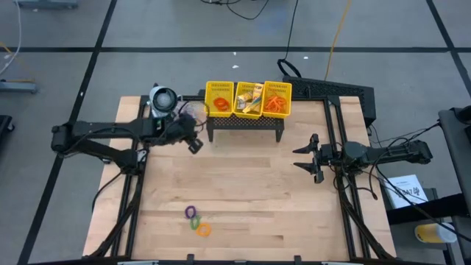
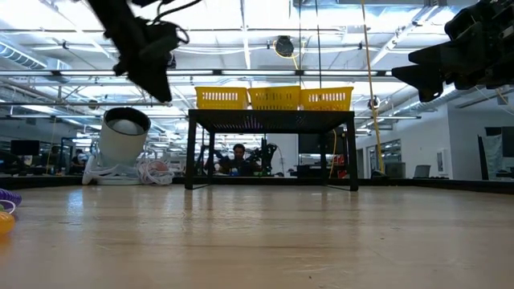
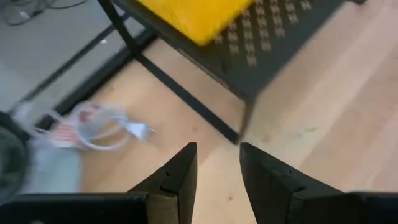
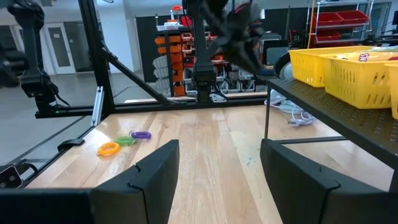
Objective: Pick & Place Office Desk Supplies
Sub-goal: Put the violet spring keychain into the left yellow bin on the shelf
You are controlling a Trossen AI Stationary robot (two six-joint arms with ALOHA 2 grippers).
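Note:
Three small rings, purple (image 1: 190, 212), green (image 1: 195, 221) and orange (image 1: 203, 230), lie on the wooden table near its front edge; the right wrist view shows them too, with the orange ring (image 4: 107, 148) nearest. The three yellow baskets (image 1: 249, 98) on a black perforated stand (image 1: 245, 124) hold a red-orange ring, packets and orange rubber bands. My left gripper (image 1: 195, 145) hangs open above the table beside the stand's left end, with nothing between its fingers (image 3: 180, 174). My right gripper (image 1: 302, 154) waits open at the table's right, pointing level.
A grey-white round device (image 1: 163, 98) with a coiled white cord (image 3: 106, 124) stands at the back left. The stand's thin black legs (image 3: 186, 99) are close to my left gripper. Bare wood stretches across the table's middle (image 1: 250, 184).

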